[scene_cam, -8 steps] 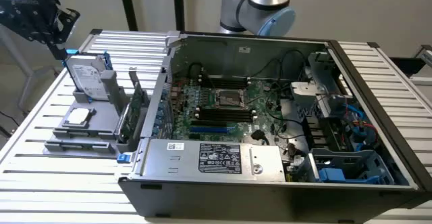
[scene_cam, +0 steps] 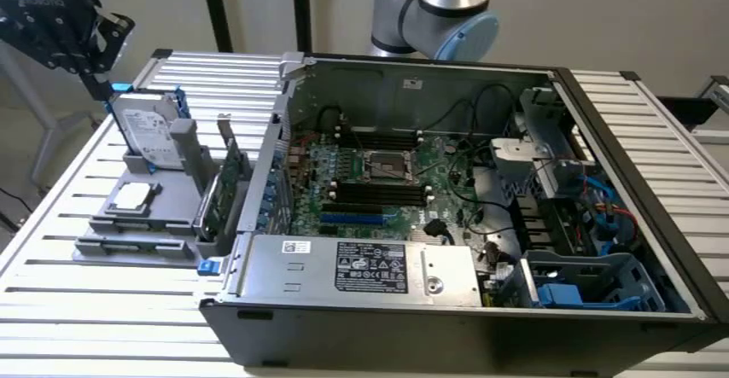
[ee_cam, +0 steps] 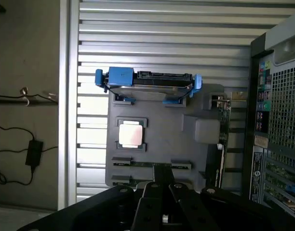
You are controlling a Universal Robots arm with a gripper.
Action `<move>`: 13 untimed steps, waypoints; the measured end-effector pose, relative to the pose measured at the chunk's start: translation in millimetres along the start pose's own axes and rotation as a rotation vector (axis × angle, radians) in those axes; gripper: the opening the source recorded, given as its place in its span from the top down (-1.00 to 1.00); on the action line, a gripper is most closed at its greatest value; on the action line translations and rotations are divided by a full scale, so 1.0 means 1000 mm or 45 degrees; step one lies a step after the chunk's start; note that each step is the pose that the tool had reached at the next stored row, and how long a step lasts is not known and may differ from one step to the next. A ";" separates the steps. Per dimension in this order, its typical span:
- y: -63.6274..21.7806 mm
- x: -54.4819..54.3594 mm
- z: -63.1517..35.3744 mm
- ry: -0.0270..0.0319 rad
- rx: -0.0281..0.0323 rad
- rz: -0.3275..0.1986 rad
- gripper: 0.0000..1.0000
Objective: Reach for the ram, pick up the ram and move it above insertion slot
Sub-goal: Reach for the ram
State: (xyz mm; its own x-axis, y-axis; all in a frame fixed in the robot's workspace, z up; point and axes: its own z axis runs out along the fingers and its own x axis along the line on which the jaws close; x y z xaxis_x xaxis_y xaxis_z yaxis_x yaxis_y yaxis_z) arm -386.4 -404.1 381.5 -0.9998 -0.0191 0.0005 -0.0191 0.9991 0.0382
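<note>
On the one slatted aluminium tabletop (scene_cam: 102, 310): one open dark grey computer case (scene_cam: 456, 335) and one grey plastic holder block (ee_cam: 162, 139). On the block: one silver labelled hard drive in a blue caddy (scene_cam: 148, 130), one square silver processor chip (ee_cam: 130, 134), one green expansion card with a metal bracket (scene_cam: 234, 177), and one long, thin green ram stick (ee_cam: 150, 165) that can be counted for sure. In the case: one green motherboard (scene_cam: 376, 182) and one silver power supply box (scene_cam: 341, 267). One black tool (ee_cam: 163, 187).

Gripper (ee_cam: 163, 188) nearest the ram (ee_cam: 138, 164); ram lies in grey holder (ee_cam: 176, 142)
</note>
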 end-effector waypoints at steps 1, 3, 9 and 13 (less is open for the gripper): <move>0.0000 0.000 0.0000 0.0000 0.0000 0.000 0.79; 0.0000 0.000 0.0000 0.0000 0.0000 0.000 0.79; -0.0101 -0.001 -0.0004 0.0012 0.0001 0.000 0.79; -0.0271 -0.003 -0.0007 0.0045 0.0000 0.000 0.79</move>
State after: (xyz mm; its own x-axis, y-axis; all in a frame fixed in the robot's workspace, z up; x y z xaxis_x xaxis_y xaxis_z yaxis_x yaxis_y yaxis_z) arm -382.9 -431.1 381.2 -0.9998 -0.0192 0.0041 -0.0190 0.9991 0.0382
